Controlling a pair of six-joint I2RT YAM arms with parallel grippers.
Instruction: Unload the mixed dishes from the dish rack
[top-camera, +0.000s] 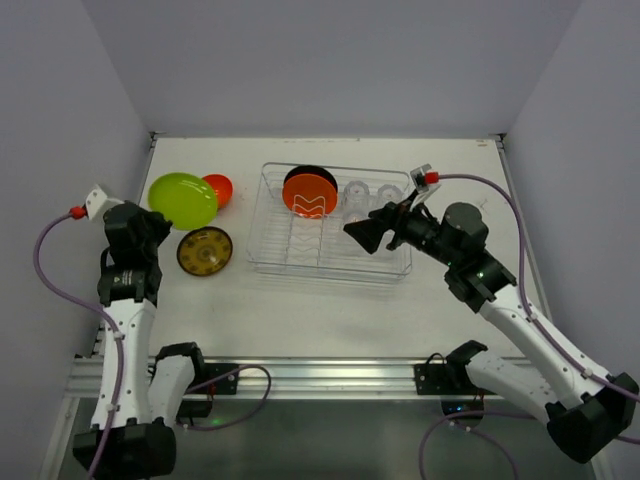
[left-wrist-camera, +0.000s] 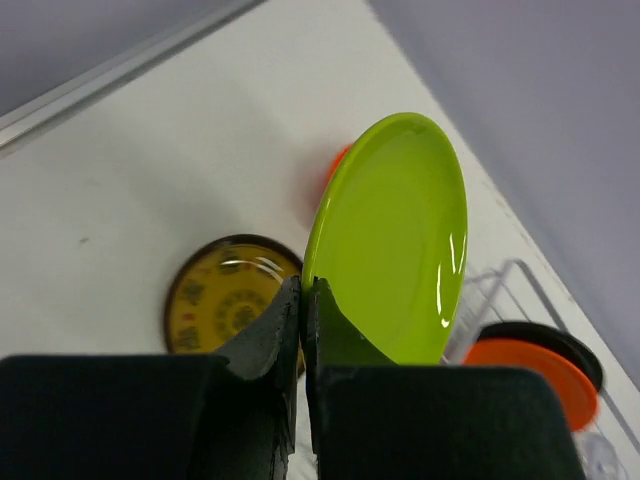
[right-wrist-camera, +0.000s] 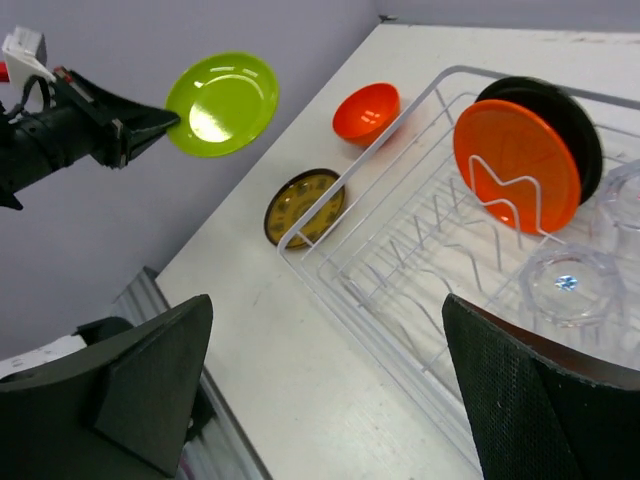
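We found the red-orange plate (right-wrist-camera: 515, 160), black plate (right-wrist-camera: 568, 105) and tumblers (right-wrist-camera: 570, 280) in the dish rack (top-camera: 330, 272). Our left fingers (left-wrist-camera: 262, 345) clamped the lime green plate (left-wrist-camera: 400, 240); our right fingers (right-wrist-camera: 150, 390) gaped empty over the rack.

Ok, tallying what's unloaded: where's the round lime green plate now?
Top view, left side: the lime green plate is held aloft by the left gripper, near the small orange bowl and round yellow-brown plate.

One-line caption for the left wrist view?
Left jaws clamp lime green plate by its rim; yellow-brown plate lies on table.
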